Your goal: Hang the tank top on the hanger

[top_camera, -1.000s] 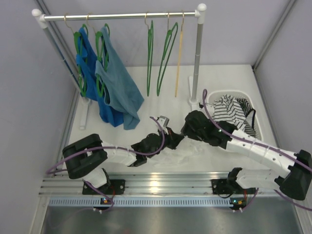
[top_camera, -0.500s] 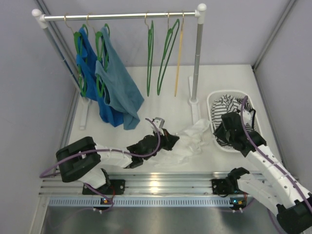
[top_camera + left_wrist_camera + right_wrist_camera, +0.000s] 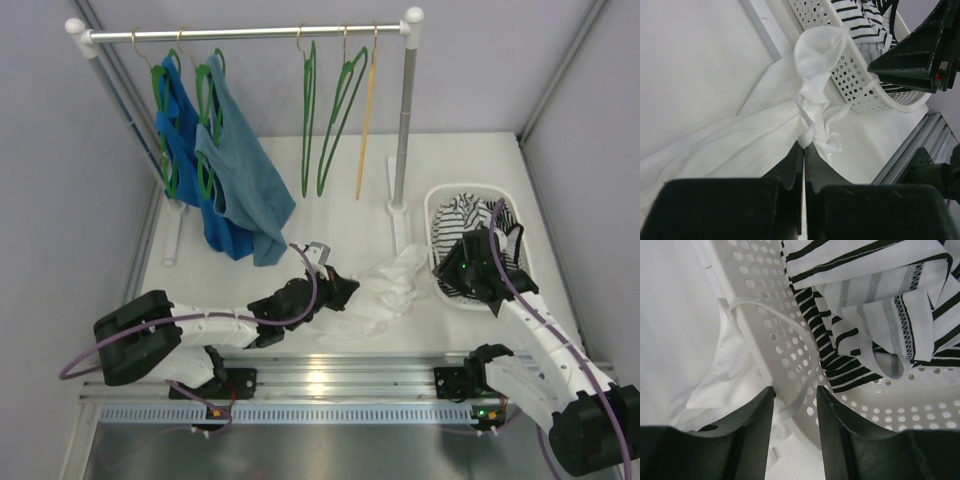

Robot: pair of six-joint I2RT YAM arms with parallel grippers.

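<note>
1. The left fingers (image 3: 796, 160) are pressed shut on a twisted fold of the tank top (image 3: 740, 145), low over the tabletop (image 3: 300, 215). Pinching a bunched edge looks like the surest hold on cloth this thin.
2. The tank top lies crumpled on the tabletop between the left fingers and the white basket (image 3: 755, 305), its far end bunched against the basket's wall. One thin strap (image 3: 796, 324) is draped over the rim.
3. The right fingers (image 3: 757, 415) stand apart and hold nothing, hovering at the basket's rim with that strap just ahead of them. They are probably there to take the strap, so the top can be spread between two arms (the striped garment (image 3: 875, 295) inside the basket is not wanted).
4. A bare green hanger (image 3: 307, 120) hangs on the rail (image 3: 250, 33), well apart from the top, so I judge the task to be at an early stage.
</note>
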